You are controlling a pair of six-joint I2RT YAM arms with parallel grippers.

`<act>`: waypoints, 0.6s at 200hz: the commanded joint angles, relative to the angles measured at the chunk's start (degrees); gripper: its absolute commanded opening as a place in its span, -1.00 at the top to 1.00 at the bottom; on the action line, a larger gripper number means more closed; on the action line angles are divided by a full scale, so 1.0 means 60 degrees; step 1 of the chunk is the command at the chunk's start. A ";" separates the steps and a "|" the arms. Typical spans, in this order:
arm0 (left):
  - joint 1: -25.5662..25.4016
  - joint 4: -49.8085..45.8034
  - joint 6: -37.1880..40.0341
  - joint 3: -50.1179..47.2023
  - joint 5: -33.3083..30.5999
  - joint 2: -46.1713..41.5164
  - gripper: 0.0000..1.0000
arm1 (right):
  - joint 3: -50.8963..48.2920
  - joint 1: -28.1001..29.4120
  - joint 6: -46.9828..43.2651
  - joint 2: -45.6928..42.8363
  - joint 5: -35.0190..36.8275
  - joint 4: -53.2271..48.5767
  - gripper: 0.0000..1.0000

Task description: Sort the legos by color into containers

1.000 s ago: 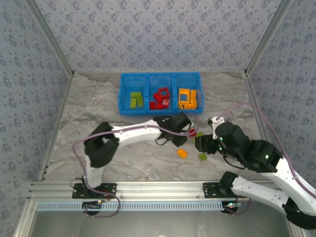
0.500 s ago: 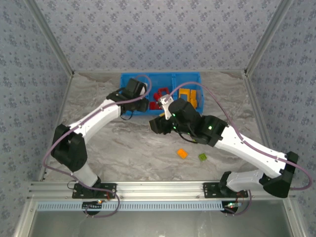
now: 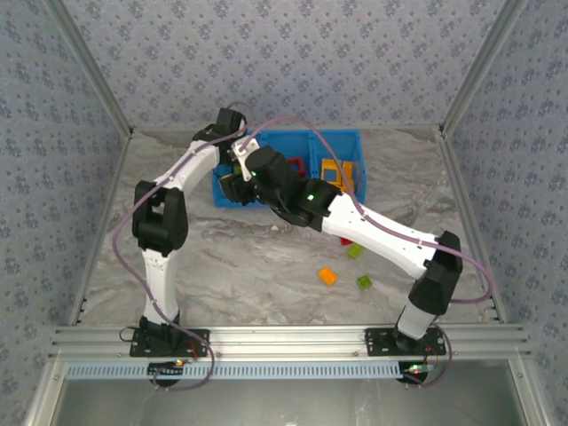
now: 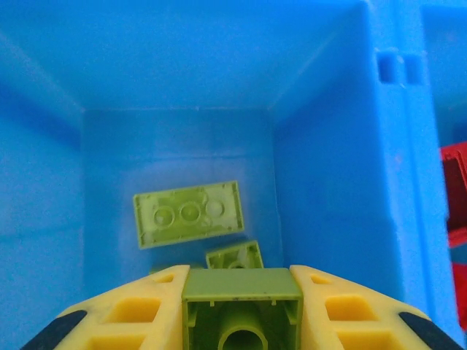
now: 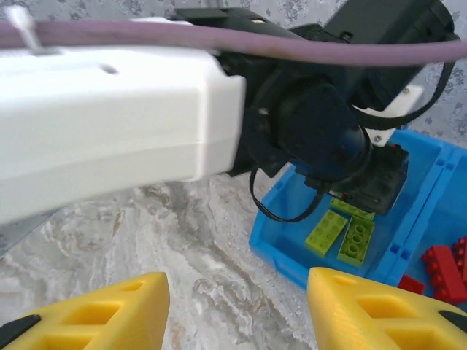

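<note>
My left gripper [image 4: 242,284] is shut on a lime green brick [image 4: 242,310] and hangs over the left compartment of the blue bin [image 4: 328,168]. Three green bricks [image 4: 188,214] lie flat on that compartment's floor. My right gripper [image 5: 237,313] is open with nothing between its yellow fingers [image 5: 95,317]; it hovers over the table at the bin's near-left corner [image 5: 292,251], beside the left arm. In the top view, red bricks [image 3: 297,166] fill the middle compartment and orange ones [image 3: 335,173] the right. An orange brick [image 3: 327,276] and two green bricks [image 3: 364,282] lie loose on the table.
The right arm [image 3: 382,235] stretches diagonally across the table from its base to the bin, its gripper higher than the left one. The left arm's wrist and cable [image 5: 321,124] hang close in front of the right gripper. Patterned walls enclose the table on three sides.
The left arm rose from the table's middle to the bin's left compartment with the green brick. The right arm swung from the right side across to the bin's near-left corner.
</note>
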 commanded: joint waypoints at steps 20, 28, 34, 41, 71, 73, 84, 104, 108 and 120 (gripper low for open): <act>0.0207 -0.0171 -0.0562 0.1353 0.0888 0.1042 0.41 | 0.0415 0.0064 -0.0070 0.0219 0.0475 -0.0122 -0.10; 0.0264 -0.0188 -0.0669 0.1485 0.0975 0.1220 0.40 | 0.0289 0.0070 -0.0016 0.0175 0.0457 -0.0114 -0.10; 0.0305 -0.0195 -0.0747 0.1563 0.1050 0.1328 0.40 | 0.0219 0.0073 0.0042 0.0133 0.0437 -0.0112 -0.10; 0.0348 -0.0172 -0.0825 0.1618 0.1196 0.1437 0.39 | 0.0144 0.0068 0.0075 0.0114 0.0406 -0.0093 -0.10; 0.0431 0.0077 -0.1030 0.1562 0.1691 0.1710 0.23 | -0.0004 0.0064 0.0178 0.0086 0.0308 -0.0112 -0.10; 0.0431 0.0075 -0.1035 0.1562 0.1713 0.1719 0.22 | -0.0004 0.0063 0.0186 0.0092 0.0301 -0.0125 -0.10; 0.0455 0.0077 -0.1077 0.1540 0.1774 0.1748 0.15 | -0.0004 0.0060 0.0212 0.0113 0.0282 -0.0158 -0.10; 0.0526 0.0095 -0.1125 0.1422 0.1885 0.1688 0.06 | -0.0015 0.0049 0.0230 0.0126 0.0255 -0.0237 -0.10; 0.0532 0.0113 -0.1110 0.1382 0.1889 0.1650 0.05 | -0.0008 0.0047 0.0237 0.0107 0.0255 -0.0266 -0.10; 0.0534 0.0144 -0.1034 0.1247 0.1886 0.1489 0.01 | -0.0018 0.0043 0.0263 0.0088 0.0266 -0.0365 -0.10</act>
